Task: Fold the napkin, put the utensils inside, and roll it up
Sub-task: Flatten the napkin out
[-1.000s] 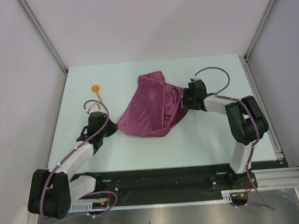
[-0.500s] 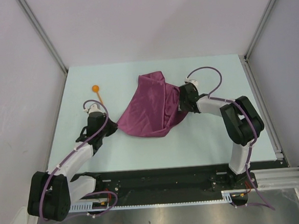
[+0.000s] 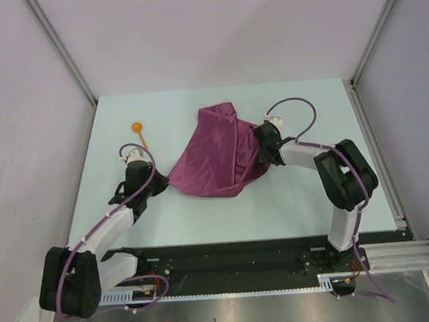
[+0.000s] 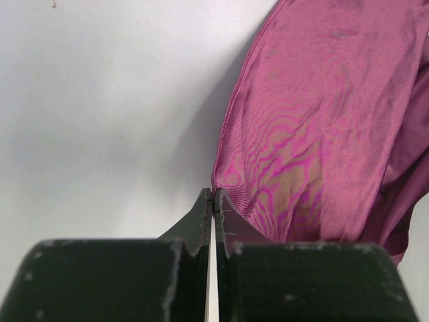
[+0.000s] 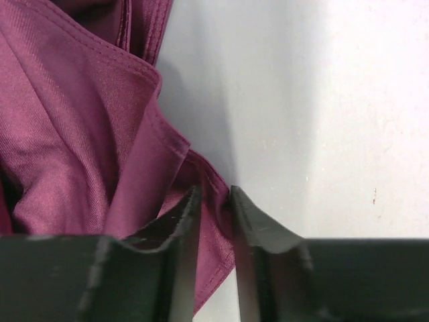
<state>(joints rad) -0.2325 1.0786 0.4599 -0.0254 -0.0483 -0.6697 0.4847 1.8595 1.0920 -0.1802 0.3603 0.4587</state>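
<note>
Right now I have the napkin (image 3: 214,150) lying rumpled around the middle of the table (image 3: 291,200), with loose folds bunched along its 3 o'clock side and a pointed corner stretched out toward 8 o'clock.

My left gripper (image 3: 159,182) sits at that corner. From the left wrist camera its jaws are pressed together, and the very tip of the cloth (image 4: 315,134) is pinched between them (image 4: 213,201); the edge running up from there stands off the surface and casts a shadow.

My right gripper (image 3: 260,144) is low at the napkin's 3 o'clock edge. Through its own camera the two fingers stand only narrowly apart (image 5: 214,194), with a hemmed fold of the napkin (image 5: 80,134) lying in the gap. I cannot tell whether they actually clamp it.

One orange utensil (image 3: 140,133) lies on bare table at about 10 o'clock from the napkin, apart from the cloth and near the left gripper's 12 o'clock side, its round end pointing away from me.
</note>
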